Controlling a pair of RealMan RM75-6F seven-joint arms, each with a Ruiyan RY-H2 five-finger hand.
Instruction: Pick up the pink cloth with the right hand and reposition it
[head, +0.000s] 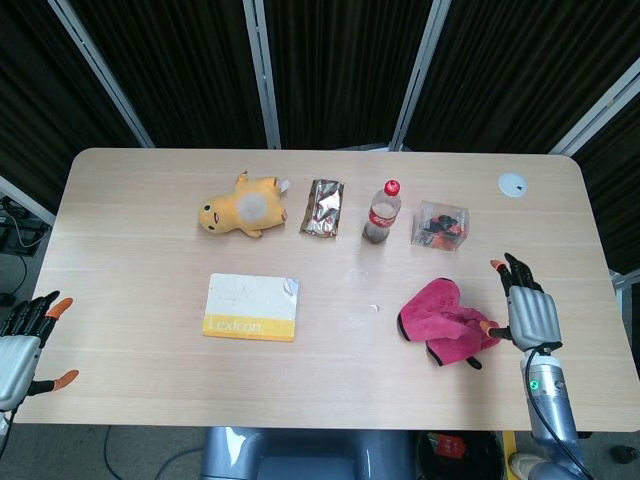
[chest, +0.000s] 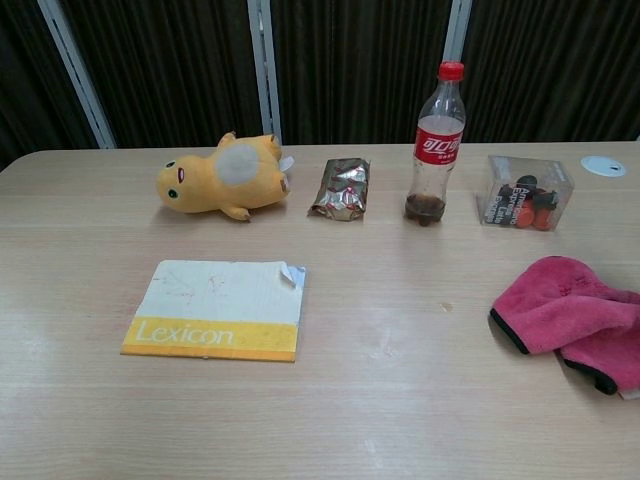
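Pink cloth (head: 445, 320) lies rumpled right of the desk's (head: 140, 290) centre, toward the front. We note the right hand (head: 527, 312) just beside it, fingers spread, holding nothing; left hand (head: 22, 345) likewise spread, off the front-left corner.

Readable text on the desk
"Lexicon" in pale letters on the yellow band of the booklet (chest: 217, 309); the cola bottle (chest: 437, 140) label's white script is unreadable

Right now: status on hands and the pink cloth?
Right hand open, beside the pink cloth, thumb at its edge. Left hand open, off table's edge. Cloth flat on table, nothing on it.
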